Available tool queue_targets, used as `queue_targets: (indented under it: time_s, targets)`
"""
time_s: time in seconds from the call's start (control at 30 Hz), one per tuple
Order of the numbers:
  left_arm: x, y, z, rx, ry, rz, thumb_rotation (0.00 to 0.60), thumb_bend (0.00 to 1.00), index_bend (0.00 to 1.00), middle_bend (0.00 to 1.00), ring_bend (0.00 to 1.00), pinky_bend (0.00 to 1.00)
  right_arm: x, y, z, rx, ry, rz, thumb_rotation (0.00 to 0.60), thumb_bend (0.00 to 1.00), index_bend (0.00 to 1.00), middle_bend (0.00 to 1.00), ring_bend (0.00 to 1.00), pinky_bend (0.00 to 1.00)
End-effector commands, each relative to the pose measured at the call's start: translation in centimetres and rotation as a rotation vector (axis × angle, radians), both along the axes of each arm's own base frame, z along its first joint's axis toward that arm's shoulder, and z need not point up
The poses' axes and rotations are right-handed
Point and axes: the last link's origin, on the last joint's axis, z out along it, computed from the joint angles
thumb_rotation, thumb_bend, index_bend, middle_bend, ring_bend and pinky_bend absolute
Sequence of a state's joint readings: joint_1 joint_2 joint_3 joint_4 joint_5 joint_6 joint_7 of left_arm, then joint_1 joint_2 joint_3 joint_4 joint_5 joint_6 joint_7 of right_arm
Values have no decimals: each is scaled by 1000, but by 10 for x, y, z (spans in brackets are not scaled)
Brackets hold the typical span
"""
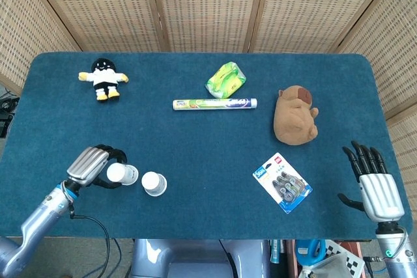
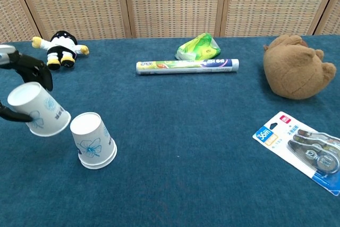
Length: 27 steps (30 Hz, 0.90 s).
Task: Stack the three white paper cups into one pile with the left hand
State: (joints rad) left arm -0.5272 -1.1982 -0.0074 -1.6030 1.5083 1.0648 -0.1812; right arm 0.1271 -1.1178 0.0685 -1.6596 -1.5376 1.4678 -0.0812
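L arm comes in low from the near-left corner of the tabletop (image 1: 195, 154), forearm angled up and inward, left hand (image 1: 88, 166) w/ its silver back facing up. Its dark fingers (image 2: 37, 70) curl round a white paper cup (image 2: 37, 110) and grip it; thumb wraps from the near side in chest view. The held cup is off the cloth and tilted: base up and toward the robot's left, wide rim down and toward the right, long axis leaning approx. diagonal. Blue flower print shows on its wall.

Second cup (image 2: 93, 140) stands upside down on the tabletop, just right of the held one, axis vertical, rim on the cloth. Held cup's rim is near it; can't tell if they touch. Whether either is two cups nested, can't tell.

Right hand (image 1: 376, 188) sits at the near-right edge, palm down, fingers straight and fanned apart, holding nothing.

Elsewhere on the tabletop: penguin plush (image 1: 103, 77) far left, green packet (image 1: 225, 79) and a wrap roll (image 1: 214, 104) lying crosswise mid-back, brown capybara plush (image 1: 295, 114) right, blister pack of correction tapes (image 1: 282, 182) near right.
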Motion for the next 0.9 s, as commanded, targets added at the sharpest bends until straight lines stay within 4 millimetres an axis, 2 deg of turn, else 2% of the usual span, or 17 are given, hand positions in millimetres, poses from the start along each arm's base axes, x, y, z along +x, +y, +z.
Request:
queue_targets:
  time_s: [0.03, 0.13, 0.23, 0.3, 0.73, 0.9]
  targets:
    - [14, 0, 19, 27, -52, -43, 600, 114, 426, 503, 382, 328, 0, 0, 0, 1, 1, 1, 600, 0, 0, 0, 0, 0]
    - [28, -1, 28, 18, -75, -77, 600, 113, 426, 503, 382, 324, 1, 1, -2, 4, 5, 2, 600, 0, 0, 0, 0, 0]
    - [36, 0, 22, -10, -71, -87, 600, 114, 426, 502, 381, 319, 1, 1, -2, 5, 8, 1, 600, 0, 0, 0, 0, 0]
    - [42, 0, 11, -50, -75, -94, 600, 114, 426, 500, 379, 317, 0, 0, -1, 3, 10, -2, 600, 0, 0, 0, 0, 0]
    - [53, -2, -7, -100, -69, -98, 600, 113, 426, 483, 363, 307, -2, 0, 3, -8, 2, -10, 600, 0, 0, 0, 0, 0]
    - [54, -3, -14, -113, -45, -91, 600, 113, 426, 397, 316, 304, -1, 1, 2, -4, 3, -8, 600, 0, 0, 0, 0, 0]
